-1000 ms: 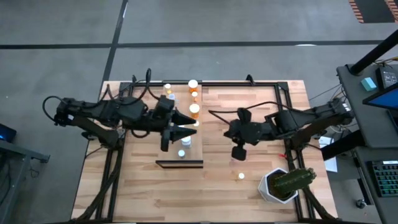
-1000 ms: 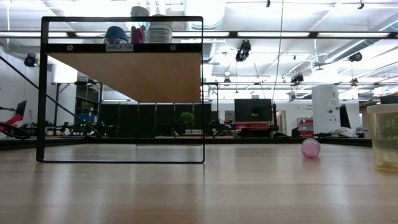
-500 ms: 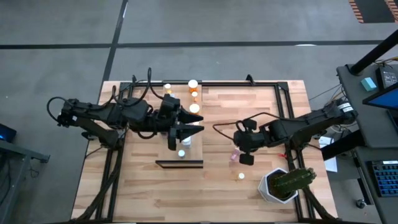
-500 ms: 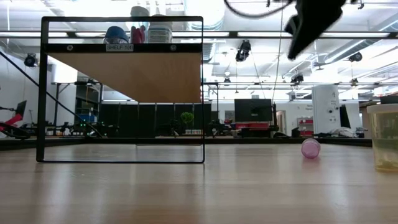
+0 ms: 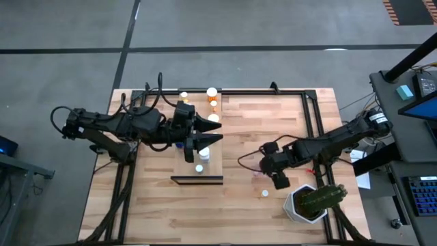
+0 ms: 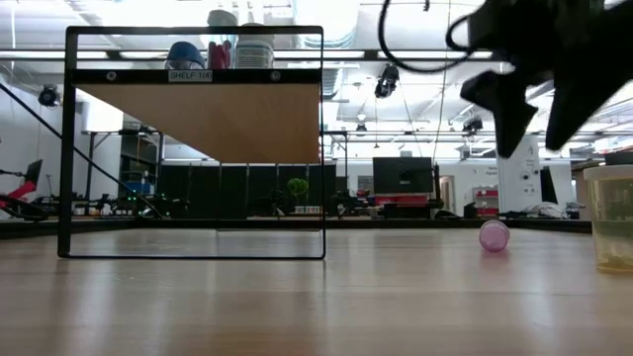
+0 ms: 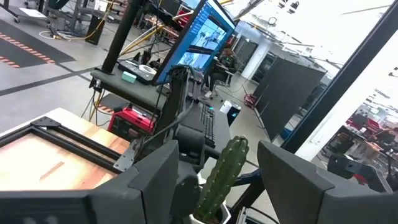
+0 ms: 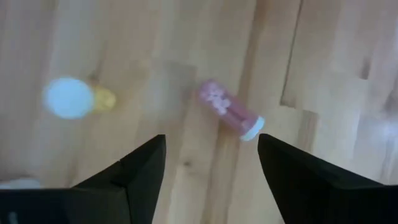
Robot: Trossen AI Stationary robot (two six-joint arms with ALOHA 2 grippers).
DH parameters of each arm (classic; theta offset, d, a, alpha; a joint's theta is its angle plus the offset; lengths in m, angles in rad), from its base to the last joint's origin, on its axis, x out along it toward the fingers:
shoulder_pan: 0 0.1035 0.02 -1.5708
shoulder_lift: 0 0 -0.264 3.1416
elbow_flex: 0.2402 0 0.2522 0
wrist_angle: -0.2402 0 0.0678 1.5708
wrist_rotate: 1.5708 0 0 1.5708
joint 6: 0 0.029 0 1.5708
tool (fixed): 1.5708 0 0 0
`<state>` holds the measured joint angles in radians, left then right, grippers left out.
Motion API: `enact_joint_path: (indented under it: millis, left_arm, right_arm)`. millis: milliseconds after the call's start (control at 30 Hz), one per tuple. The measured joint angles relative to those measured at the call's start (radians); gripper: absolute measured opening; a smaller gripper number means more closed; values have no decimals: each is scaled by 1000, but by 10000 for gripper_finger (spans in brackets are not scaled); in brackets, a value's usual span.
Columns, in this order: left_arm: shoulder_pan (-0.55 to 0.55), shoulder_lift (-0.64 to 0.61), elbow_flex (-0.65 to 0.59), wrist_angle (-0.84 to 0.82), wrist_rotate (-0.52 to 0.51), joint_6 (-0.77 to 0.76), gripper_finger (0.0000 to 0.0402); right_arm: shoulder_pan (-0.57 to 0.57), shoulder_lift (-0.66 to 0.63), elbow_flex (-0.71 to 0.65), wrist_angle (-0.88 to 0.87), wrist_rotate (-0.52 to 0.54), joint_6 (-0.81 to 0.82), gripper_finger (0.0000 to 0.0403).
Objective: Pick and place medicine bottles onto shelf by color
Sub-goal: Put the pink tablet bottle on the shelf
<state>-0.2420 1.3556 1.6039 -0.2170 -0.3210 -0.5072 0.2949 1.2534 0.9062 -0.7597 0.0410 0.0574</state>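
Shelf [image 5: 213, 172] and bench [image 5: 157, 212] first. Reading the overhead view as a clock face with twelve at the far edge, the pale board runs from the bench's middle towards twelve, and it already carries bottles: orange ones [image 5: 213, 120] at the twelve end and white-capped ones [image 5: 199, 168] nearer the dark front edge at six.

My left claw [image 5: 217, 132] hangs over the board's middle. Its fingers are spread with nothing between them, and it is waiting.

The cactus pot [image 5: 311, 201] stands out at five o'clock, close to where I am working.

What has changed is on my right side. Half a second back, my right claw [image 6: 539, 136] was higher and pressed together. Now it has dropped towards the bench at about four o'clock, and its fingers are spread and empty.

Through my right wrist camera, the pink bottle [image 8: 230, 112] lies on its side on the planks ahead of the gap between my fingers, white cap pointing away from the orange bottle [image 8: 73, 98] standing nearby. From bench level I am clearly above the pink one and not touching it.

So I judge this to be the start of the next pick. I still have to come down, line my fingers across the pink body and close. Lying flat, it may roll if I nudge it off-centre.
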Motion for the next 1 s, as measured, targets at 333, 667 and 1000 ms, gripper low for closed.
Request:
enact_joint_path:
  millis: [333, 667, 1000]
  left_arm:
    - [0, 0, 0, 0, 0, 0, 203]
    - [7, -6, 2, 0, -6, 109, 203]
    - [7, -80, 2, -3, -10, 178, 203]
  right_arm:
    - [-43, 50, -40, 85, 142, 808, 216]
    - [-38, 116, 21, 77, 108, 1393, 198]
    - [-18, 244, 66, -11, 91, 1567, 189]
